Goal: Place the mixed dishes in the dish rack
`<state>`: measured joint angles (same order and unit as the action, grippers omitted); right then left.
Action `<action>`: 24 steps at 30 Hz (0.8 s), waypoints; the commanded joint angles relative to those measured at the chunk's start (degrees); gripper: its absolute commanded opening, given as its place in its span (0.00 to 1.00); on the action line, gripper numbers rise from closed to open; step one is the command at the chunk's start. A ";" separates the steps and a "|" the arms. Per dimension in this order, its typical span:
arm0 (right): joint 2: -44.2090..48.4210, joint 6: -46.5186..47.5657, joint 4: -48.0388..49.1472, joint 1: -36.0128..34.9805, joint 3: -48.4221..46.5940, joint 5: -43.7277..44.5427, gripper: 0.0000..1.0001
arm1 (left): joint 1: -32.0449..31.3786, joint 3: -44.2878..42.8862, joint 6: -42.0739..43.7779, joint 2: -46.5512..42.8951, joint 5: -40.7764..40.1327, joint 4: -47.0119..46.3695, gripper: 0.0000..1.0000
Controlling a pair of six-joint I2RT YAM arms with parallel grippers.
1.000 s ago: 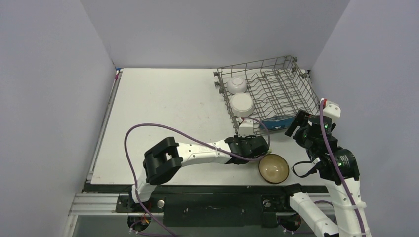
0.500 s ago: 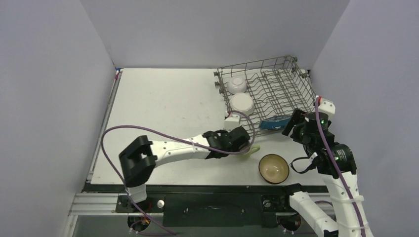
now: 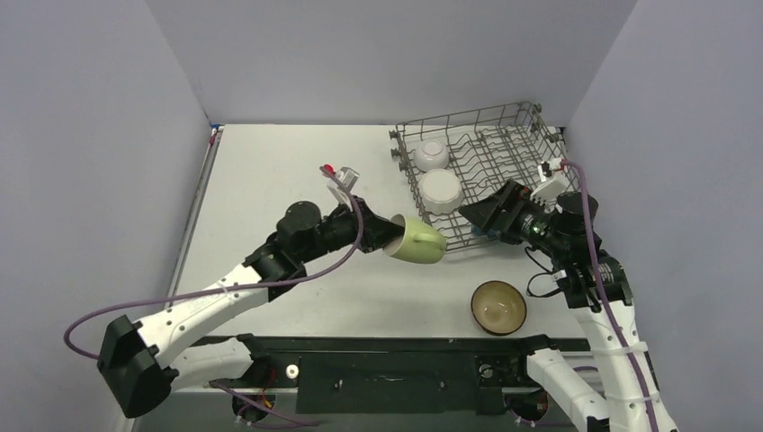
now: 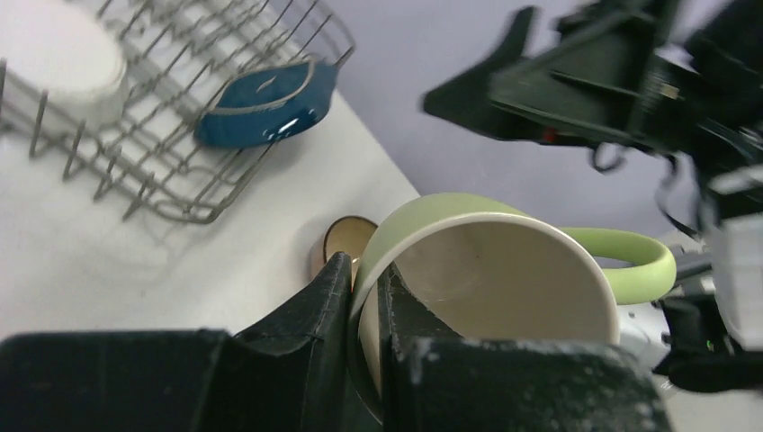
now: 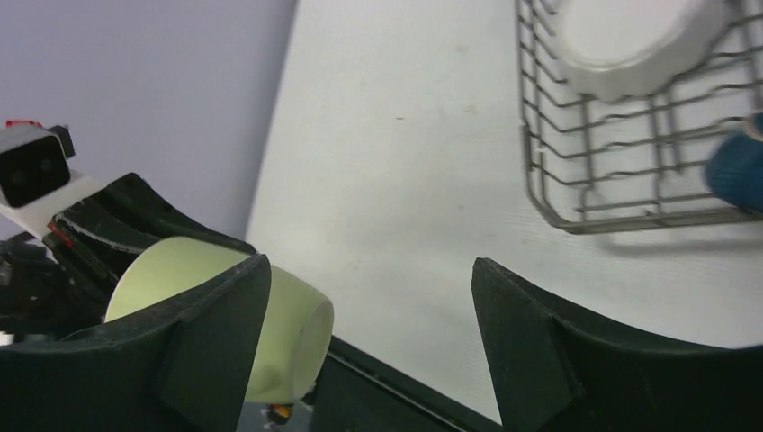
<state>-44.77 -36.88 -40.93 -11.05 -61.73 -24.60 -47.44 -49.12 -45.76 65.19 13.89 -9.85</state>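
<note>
Currently: three of the five pieces are in the large grey wire dish rack (image 3: 468, 117), two are left.

Loaded: the small white bowl (image 3: 432, 153) and the white scalloped plate (image 3: 442, 189) both sit in the rack's left row, the bowl at the far end and the plate nearer. The dark blue leaf-shaped dish with white stripes (image 4: 265, 103) lies at the rack's near edge. It is visible from the left wrist but is mostly hidden behind the right arm in the top view.

In hand: the pale green mug (image 3: 418, 242). The left gripper (image 4: 364, 306) has its jaws pinched narrow on the mug's rim, one finger inside and one outside. The mug lies tipped on its side with its base pointing towards the rack. It appears lifted off the white table (image 3: 288, 180), just outside the rack's near-left corner.

The right gripper (image 5: 373, 306) holds nothing. Its jaws stand wide and point at the mug from the rack side, near it but not touching.

Not started: the brown bowl with cream inside (image 3: 498, 307) is upright on the table near the front edge, outside the rack.

Judgement: the task is a bit over halfway. The mug needs placing, possibly via a handover to the right arm, and then the brown bowl.
</note>
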 commanded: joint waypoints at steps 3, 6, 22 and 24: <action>1.92 -31.13 36.89 -1.22 10.23 -16.64 0.83 | -0.07 7.22 20.77 -13.54 3.44 -25.47 0.00; -0.29 -38.32 43.52 -5.47 11.64 -16.76 0.84 | -0.02 12.06 30.37 -15.28 1.23 -32.48 0.00; -6.24 -43.86 51.17 -17.27 12.99 -17.52 0.89 | 2.59 12.77 35.59 -7.47 4.00 -62.39 0.00; -6.79 -46.54 55.95 -17.77 13.96 -18.78 0.89 | 3.08 12.25 33.40 -6.23 5.90 -65.17 0.00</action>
<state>-50.89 -77.49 4.78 -27.05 -49.60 -38.96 -45.52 -34.04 -8.01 57.87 16.45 -56.53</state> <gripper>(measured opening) 0.889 0.088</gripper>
